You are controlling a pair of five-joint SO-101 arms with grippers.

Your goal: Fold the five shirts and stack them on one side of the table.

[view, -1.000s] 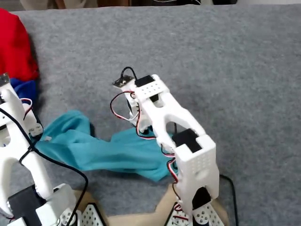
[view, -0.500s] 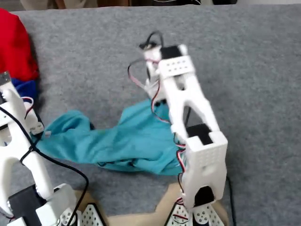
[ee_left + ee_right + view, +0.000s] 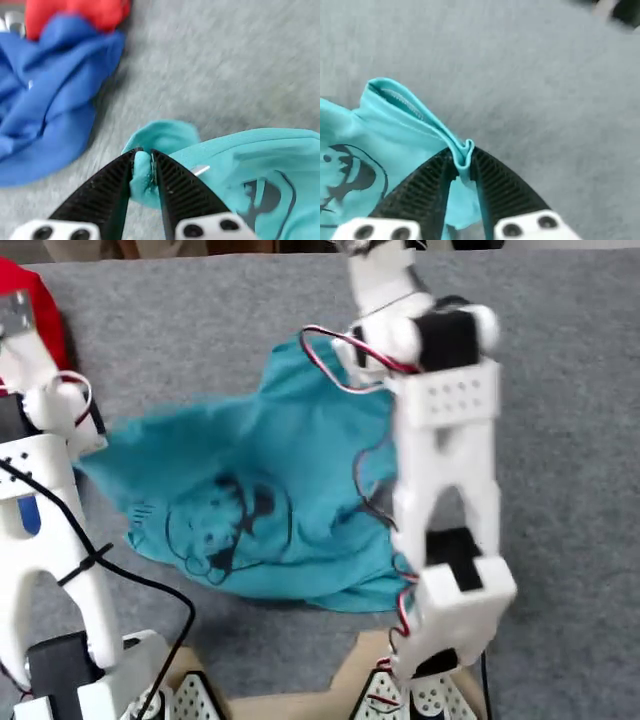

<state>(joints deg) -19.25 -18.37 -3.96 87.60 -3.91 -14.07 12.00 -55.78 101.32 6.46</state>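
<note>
The grey table (image 3: pixel 560 390) carried the teal shirt (image 3: pixel 250 510) left of its middle, print side up and pulled out by two edges. The near hem was rumpled. I judge the step was the spreading of this shirt flat before any fold. The next move would call for lowering both held edges together and keeping the cloth taut, so the wrinkles near the right arm's base come out.

A blue shirt (image 3: pixel 45 100) lay crumpled at the far left, touching a red shirt (image 3: pixel 75 10). This pile was close to the teal sleeve and could hinder a wide spread.

The left gripper (image 3: pixel 145 155) pinched the sleeve end. The right gripper (image 3: pixel 462 157) pinched a far edge fold.
</note>
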